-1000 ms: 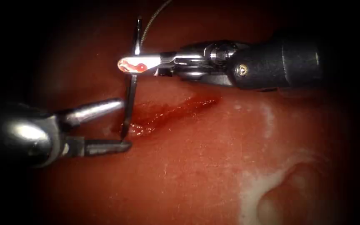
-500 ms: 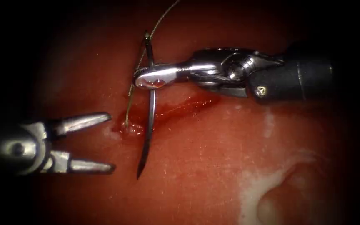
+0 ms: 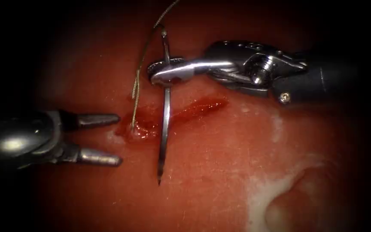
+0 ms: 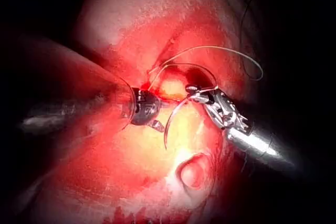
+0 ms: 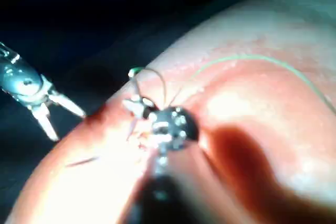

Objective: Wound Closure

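My right tool (image 3: 159, 73) is shut on the curved needle (image 3: 165, 129), holding it close to its tail end. The needle is out of the tissue (image 3: 220, 163); it hangs across the cut (image 3: 194, 109) with its tip below the cut. Thread (image 3: 136, 92) runs from the needle's tail down into the tissue at the cut's left end. My left tool (image 3: 119, 138) stands open left of the cut and holds nothing. In the left wrist view the right tool (image 4: 202, 97) grips the needle (image 4: 172, 124) and the thread (image 4: 231, 51) arcs above it. The right wrist view has the left tool (image 5: 65, 121) open.
Red fluid (image 3: 144, 129) pools at the cut's left end. A pale fatty patch with a round bump (image 3: 280, 202) lies at the lower right of the tissue. The right tool's dark shaft (image 3: 323, 81) crosses above the cut's right end.
The right tool carried the needle rightward, trailing thread through the tissue. The left tool, still open, backed off to the left.
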`<state>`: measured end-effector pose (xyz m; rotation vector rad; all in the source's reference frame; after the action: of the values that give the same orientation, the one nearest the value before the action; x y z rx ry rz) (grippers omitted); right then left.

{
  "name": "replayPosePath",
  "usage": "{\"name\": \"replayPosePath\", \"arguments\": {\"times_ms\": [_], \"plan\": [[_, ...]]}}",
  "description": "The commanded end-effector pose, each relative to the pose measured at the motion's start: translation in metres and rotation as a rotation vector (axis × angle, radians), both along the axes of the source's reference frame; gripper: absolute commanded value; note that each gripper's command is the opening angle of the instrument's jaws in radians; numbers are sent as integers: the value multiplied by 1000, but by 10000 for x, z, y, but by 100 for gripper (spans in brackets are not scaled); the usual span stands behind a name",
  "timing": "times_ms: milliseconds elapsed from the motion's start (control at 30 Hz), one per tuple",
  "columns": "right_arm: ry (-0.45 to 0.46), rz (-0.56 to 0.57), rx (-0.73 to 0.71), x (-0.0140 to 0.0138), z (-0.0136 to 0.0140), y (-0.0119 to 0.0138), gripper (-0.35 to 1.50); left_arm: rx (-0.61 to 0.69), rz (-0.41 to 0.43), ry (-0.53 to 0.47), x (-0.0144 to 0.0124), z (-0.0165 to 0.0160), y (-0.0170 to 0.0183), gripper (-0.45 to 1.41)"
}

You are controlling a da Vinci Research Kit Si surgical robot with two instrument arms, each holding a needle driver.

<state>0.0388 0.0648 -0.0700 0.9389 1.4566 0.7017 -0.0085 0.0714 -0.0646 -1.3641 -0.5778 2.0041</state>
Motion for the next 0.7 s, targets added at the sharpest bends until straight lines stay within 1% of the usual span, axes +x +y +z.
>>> {"name": "replayPosePath", "arguments": {"times_ms": [33,100,133,167,267,367,400,467,567,700], "plan": [[9,-10,-15,11,0,1,-35,13,-11,5,-7,8,-2,54],[35,-14,-68,15,-5,2,-35,80,-63,10,-13,12,1,53],[54,-12,-94,17,-9,4,-35,104,-86,8,-15,13,1,61],[61,-13,-110,17,-11,5,-35,133,-110,7,-19,14,3,63],[95,-7,-238,18,-23,11,-35,197,-162,2,-25,17,8,66],[105,-1,-316,19,-27,12,-35,258,-204,-28,-25,17,11,68],[109,2,-358,19,-27,11,-35,300,-227,-44,-24,16,11,70],[117,0,-387,20,-27,11,-35,305,-230,-46,-24,16,11,71],[129,2,-463,20,-28,11,-35,365,-255,-51,-25,16,11,71],[128,19,-496,21,-30,12,-35,414,-259,-58,-26,15,8,71]]}}
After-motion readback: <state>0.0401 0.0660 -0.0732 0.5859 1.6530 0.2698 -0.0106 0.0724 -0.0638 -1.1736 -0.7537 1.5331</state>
